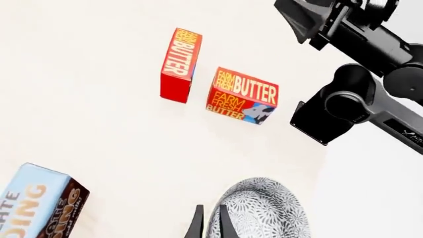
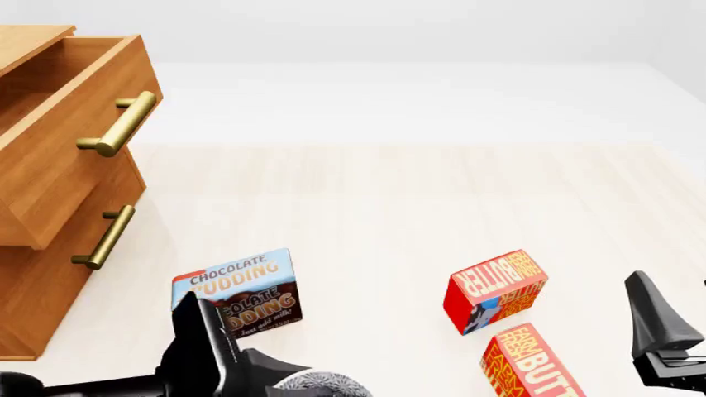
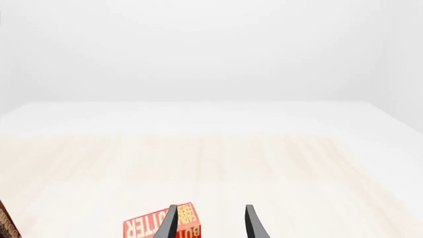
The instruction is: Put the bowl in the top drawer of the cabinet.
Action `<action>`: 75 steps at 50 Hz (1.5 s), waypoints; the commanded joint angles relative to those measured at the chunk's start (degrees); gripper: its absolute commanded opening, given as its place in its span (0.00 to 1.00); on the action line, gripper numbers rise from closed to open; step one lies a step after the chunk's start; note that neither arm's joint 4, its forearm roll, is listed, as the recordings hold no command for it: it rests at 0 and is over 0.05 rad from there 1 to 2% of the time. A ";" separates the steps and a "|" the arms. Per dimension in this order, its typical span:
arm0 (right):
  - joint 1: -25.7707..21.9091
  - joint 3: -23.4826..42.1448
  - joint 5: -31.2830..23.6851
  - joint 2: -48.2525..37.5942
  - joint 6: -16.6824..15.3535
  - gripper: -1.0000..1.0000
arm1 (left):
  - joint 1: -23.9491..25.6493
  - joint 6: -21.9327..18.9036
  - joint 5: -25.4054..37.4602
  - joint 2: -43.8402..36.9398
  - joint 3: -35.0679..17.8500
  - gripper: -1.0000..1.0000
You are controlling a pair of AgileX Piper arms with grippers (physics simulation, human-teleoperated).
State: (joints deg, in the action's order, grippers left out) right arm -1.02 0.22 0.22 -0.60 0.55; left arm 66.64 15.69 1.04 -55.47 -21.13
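Note:
The bowl [image 1: 261, 208], black-and-white patterned with a thin white rim, is at the edge of the left wrist view. My left gripper [image 1: 211, 225] is shut on its rim, with one finger outside and one inside. The front view shows only a sliver of the bowl [image 2: 322, 382] at the near edge, beside my left arm [image 2: 204, 351]. The cabinet [image 2: 45, 281] stands at the far left. Its top drawer [image 2: 66, 124] is pulled open and its brass handle [image 2: 119, 124] faces the table. My right gripper [image 3: 211, 222] is open and empty at the near right [image 2: 660, 327].
A chocolate pudding box [image 2: 243, 294] stands just ahead of the left arm. Two red butter boxes [image 2: 497, 289] [image 2: 535, 364] lie at the near right, close to the right gripper. The lower drawer [image 2: 105, 238] is closed. The right arm [image 1: 357, 94] crosses the left wrist view.

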 commanded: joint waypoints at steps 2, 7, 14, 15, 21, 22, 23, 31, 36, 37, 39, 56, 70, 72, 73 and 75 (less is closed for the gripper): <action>-0.19 0.00 -0.01 0.15 0.08 1.00 | 0.60 -1.28 6.02 3.84 -4.14 0.00; -0.33 0.01 0.02 0.21 0.14 1.00 | -0.02 -2.76 9.12 4.94 -6.59 0.00; -0.44 0.01 0.08 0.32 0.24 1.00 | -1.25 -4.97 13.24 6.13 -10.14 0.00; -0.40 0.01 0.08 0.32 0.26 1.00 | -1.44 -5.24 13.54 6.24 -10.44 0.00; -0.47 0.01 0.16 0.39 0.32 1.00 | -3.07 -7.45 16.19 7.30 -13.36 0.00; -0.47 0.01 0.16 0.38 0.32 1.00 | -3.44 -8.04 16.77 7.40 -14.03 0.00; -0.51 0.01 0.17 0.39 0.34 1.00 | -3.90 -8.70 16.97 7.75 -14.43 0.00; -0.61 0.02 0.28 0.44 0.34 1.00 | -9.87 -11.89 17.02 9.20 -17.74 0.00; -0.69 0.02 0.38 0.47 0.39 1.00 | -12.63 -13.81 16.97 9.70 -19.24 0.00; -0.73 0.02 0.41 0.48 0.37 1.00 | -13.07 -13.31 16.94 9.73 -19.67 0.00; -0.71 0.02 0.41 0.48 0.37 1.00 | -14.01 -13.51 16.76 9.95 -20.03 0.00; -0.80 0.02 0.52 0.50 0.36 1.00 | -17.79 -15.22 17.77 11.74 -24.04 0.00; -0.73 0.01 0.32 0.45 0.66 1.00 | -20.14 -17.48 20.08 12.70 -27.79 0.00; -0.69 0.00 0.27 0.43 0.72 1.00 | -21.11 -17.80 20.12 13.02 -28.41 0.00; -0.71 0.00 0.28 0.44 0.73 1.00 | -21.02 -17.92 20.45 12.80 -28.71 0.00; -0.65 0.00 0.26 0.43 0.75 1.00 | -21.57 -18.28 20.80 13.19 -29.44 0.00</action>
State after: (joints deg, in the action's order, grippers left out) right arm -1.73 0.23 0.58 -0.14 1.11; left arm 47.28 -0.81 20.54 -43.18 -47.48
